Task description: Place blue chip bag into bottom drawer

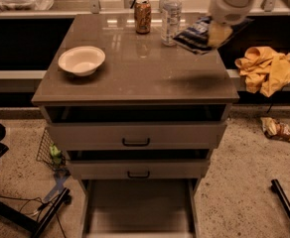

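The blue chip bag (pixel 193 33) is a dark-blue crinkly bag with white lettering, held in the air above the right rear part of the cabinet top (pixel 135 73). My gripper (pixel 218 32) is shut on the bag's right end, and my white arm comes in from the top right. The bag casts a shadow on the top below it. The bottom drawer (pixel 137 209) stands pulled open at the foot of the cabinet, a wide shallow tray with a bare floor.
A white bowl (pixel 81 60) sits on the left of the top. A can (pixel 143 16) and a clear water bottle (pixel 171 14) stand at the back. Two upper drawers with black handles (pixel 136 142) are slightly open. A yellow cloth (pixel 266 68) lies right; a tan wrapper (pixel 276 129) on the floor.
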{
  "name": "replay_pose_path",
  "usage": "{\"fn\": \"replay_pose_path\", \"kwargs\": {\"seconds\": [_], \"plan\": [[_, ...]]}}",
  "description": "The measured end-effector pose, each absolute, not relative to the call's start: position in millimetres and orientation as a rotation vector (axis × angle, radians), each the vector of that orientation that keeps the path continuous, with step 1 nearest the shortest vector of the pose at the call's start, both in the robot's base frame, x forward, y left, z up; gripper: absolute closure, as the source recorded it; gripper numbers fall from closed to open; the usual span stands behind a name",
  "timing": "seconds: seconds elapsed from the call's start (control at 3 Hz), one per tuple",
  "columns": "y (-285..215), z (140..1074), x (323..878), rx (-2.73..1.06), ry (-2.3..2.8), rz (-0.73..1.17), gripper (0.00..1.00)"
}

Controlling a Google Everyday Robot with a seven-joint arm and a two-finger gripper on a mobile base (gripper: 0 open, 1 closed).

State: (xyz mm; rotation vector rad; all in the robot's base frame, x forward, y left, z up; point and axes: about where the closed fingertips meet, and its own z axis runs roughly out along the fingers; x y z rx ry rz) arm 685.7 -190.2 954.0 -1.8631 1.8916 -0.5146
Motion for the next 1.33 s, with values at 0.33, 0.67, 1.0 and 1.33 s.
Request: {"fn": "replay_pose_path", "kwargs": {"seconds": [0.33,0.67,1.0,1.33], "plan": [[-204,977,623,-1.742,1.915,-0.470,1.00],[-219,955,529,-1.678,1.887,-0.330,1.00],[-258,899,453,-1.646,1.974,-0.186,1.00],[-286,841,390,-1.489,2.026,0.072,1.00]]}}
